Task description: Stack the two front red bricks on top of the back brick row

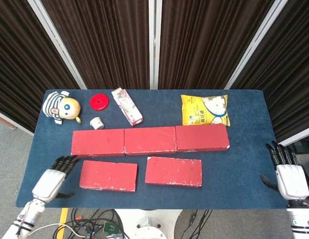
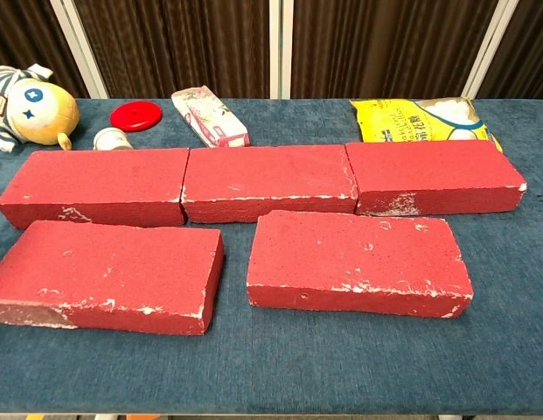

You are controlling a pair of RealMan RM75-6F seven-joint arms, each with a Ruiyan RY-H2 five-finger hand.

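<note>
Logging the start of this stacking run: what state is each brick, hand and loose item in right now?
Front left brick: flat on table, unstacked.
Front right brick: flat, unstacked.
Back brick row: three end to end, nothing on top.
Left hand: open, beside front left brick.
Right hand: open, off table edge.
Yellow bag: lying flat.

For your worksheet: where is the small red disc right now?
In the head view, the red disc lies at the table's back left, between the striped plush toy and the pink carton.

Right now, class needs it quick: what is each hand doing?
Left hand: open, holding nothing.
Right hand: open, holding nothing.
</note>
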